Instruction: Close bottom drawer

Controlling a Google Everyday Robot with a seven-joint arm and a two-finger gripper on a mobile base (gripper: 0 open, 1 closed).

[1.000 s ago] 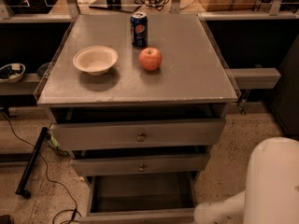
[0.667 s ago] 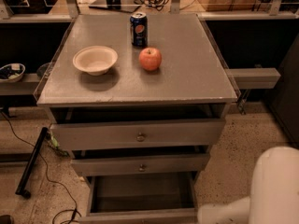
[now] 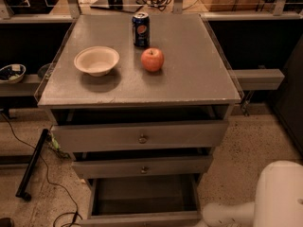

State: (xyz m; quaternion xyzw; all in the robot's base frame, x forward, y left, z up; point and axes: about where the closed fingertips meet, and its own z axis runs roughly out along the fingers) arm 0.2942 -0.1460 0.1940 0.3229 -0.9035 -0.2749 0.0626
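- The bottom drawer stood pulled out at lower centre of frame.
- The gripper sat at the lower edge, just right of it; whether it was open could not be told.

Apple sits on bench. Pepsi can just behind apple, upright. Pale bowl to apple's L, apart.

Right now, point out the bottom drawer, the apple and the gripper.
bottom drawer (image 3: 142, 193), camera view, its bare inside floor.
apple (image 3: 152, 59), camera view, middle of its red skin.
gripper (image 3: 208, 217), camera view, white tip at the bottom edge, right of the drawer's front.
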